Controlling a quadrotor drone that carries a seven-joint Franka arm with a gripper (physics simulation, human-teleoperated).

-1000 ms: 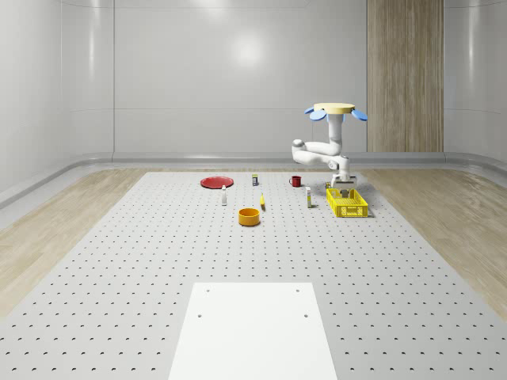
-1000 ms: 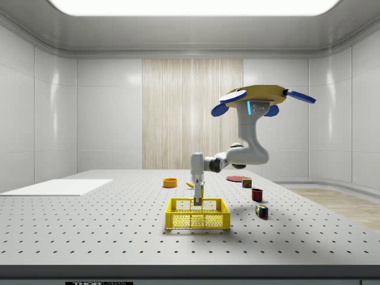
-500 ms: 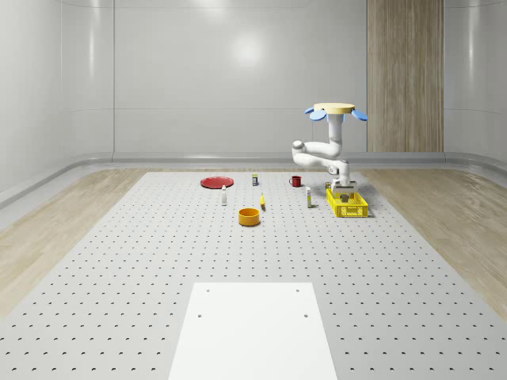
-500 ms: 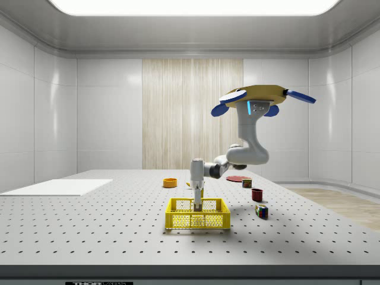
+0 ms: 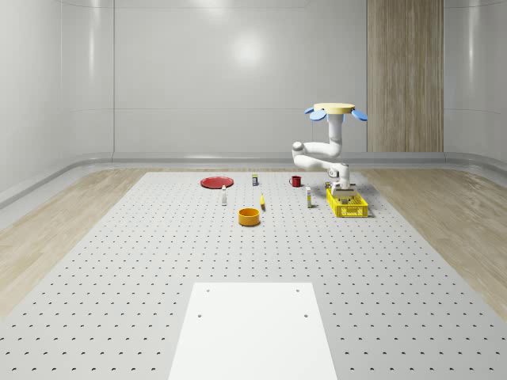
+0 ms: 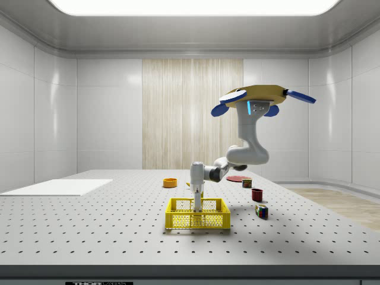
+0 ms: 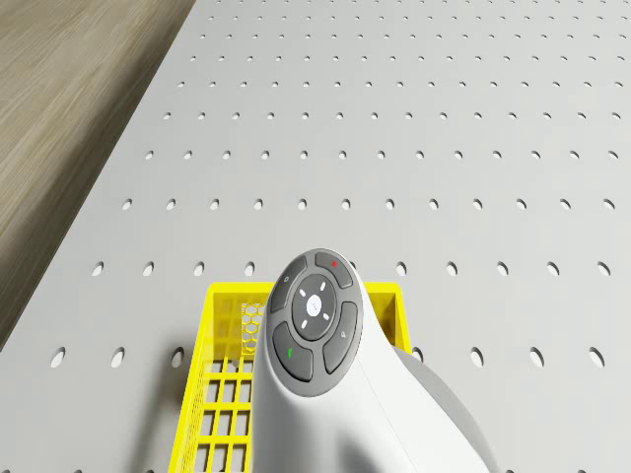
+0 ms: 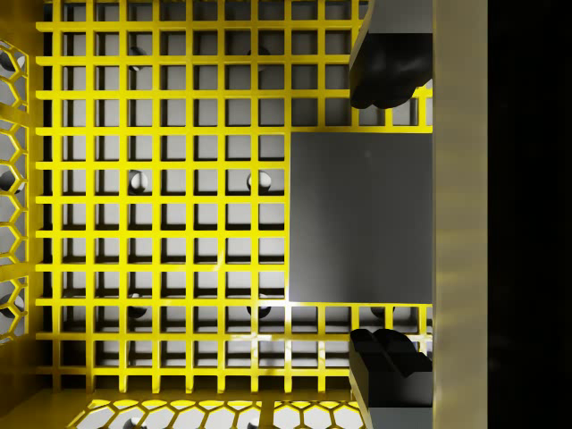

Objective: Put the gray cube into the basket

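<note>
The yellow mesh basket (image 5: pixel 348 207) (image 6: pixel 198 217) (image 7: pixel 223 296) stands on the perforated table. The drone (image 5: pixel 336 111) (image 6: pixel 261 95) hovers above the table behind the basket, its white arm bent down into it. The gripper (image 5: pixel 343 192) (image 6: pixel 196 207) (image 8: pixel 391 217) points straight down inside the basket. In the wrist view the gray cube (image 8: pixel 362 217) lies on the basket's grid floor (image 8: pixel 179 223), close to one side wall. The two dark fingers (image 8: pixel 389 71) flank the cube, each with a strip of yellow grid showing between it and the cube, so the gripper is open.
A red mug (image 5: pixel 295 181) (image 6: pixel 257 194) and a colourful cube (image 6: pixel 261 211) stand near the basket. An orange bowl (image 5: pixel 249 216), a red plate (image 5: pixel 215 182) and small bottles (image 5: pixel 224 196) lie further towards the whole-scene view's left. A white sheet (image 5: pixel 252 328) lies at the table's near end.
The arm has lowered the gripper from just above the basket down into it, carrying the cube to the floor. The drone has kept its place.
</note>
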